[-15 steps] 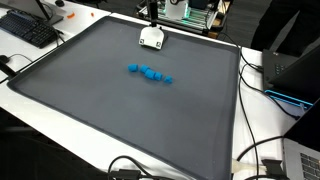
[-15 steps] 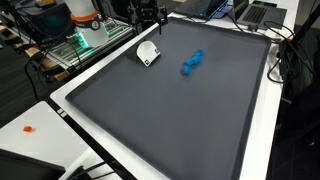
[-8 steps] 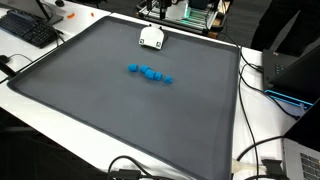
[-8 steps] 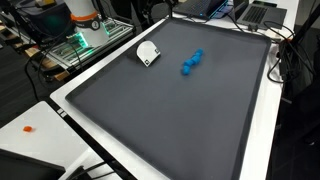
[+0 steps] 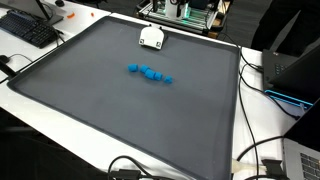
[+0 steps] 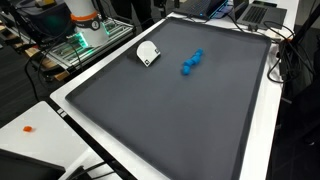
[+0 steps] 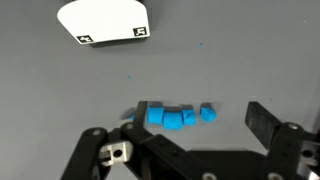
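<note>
A row of several small blue blocks (image 5: 150,73) lies on the dark grey mat (image 5: 110,115); it shows in both exterior views (image 6: 191,62). A white rounded object with black markers (image 5: 151,38) sits near the mat's far edge (image 6: 147,53). In the wrist view my gripper (image 7: 195,135) is open and empty, high above the mat, with the blue blocks (image 7: 175,115) between its fingers in the picture and the white object (image 7: 105,20) beyond. The gripper itself is at the top edge of both exterior views.
A black keyboard (image 5: 30,30) lies off the mat's corner. A laptop (image 5: 290,70) and cables (image 5: 255,150) run along one side. Electronics (image 6: 85,35) stand behind the mat. A small orange item (image 6: 28,128) lies on the white table.
The gripper, seen at the far edge above the white object a second ago, has moved up to the top edge of both exterior views. The blocks and white object have not moved.
</note>
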{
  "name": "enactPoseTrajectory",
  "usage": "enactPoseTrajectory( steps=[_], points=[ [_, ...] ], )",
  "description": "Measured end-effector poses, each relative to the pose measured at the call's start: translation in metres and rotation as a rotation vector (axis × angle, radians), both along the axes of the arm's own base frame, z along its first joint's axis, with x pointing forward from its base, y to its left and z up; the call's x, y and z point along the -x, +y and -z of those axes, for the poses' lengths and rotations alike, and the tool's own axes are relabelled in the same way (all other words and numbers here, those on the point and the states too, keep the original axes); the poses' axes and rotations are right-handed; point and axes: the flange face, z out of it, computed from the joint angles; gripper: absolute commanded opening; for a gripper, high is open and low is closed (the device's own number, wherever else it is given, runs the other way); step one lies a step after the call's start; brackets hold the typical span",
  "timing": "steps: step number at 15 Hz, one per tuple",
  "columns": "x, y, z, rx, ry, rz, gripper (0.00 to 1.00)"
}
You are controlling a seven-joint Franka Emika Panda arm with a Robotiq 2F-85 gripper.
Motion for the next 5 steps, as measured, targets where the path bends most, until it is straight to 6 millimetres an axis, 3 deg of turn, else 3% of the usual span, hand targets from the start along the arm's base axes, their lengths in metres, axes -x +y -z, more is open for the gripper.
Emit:
enactPoseTrajectory(
  steps=[5],
  points=[
    [-0.0008, 0.0074, 0.0011, -0.003, 0.0, -0.108, 1.0]
  ],
)
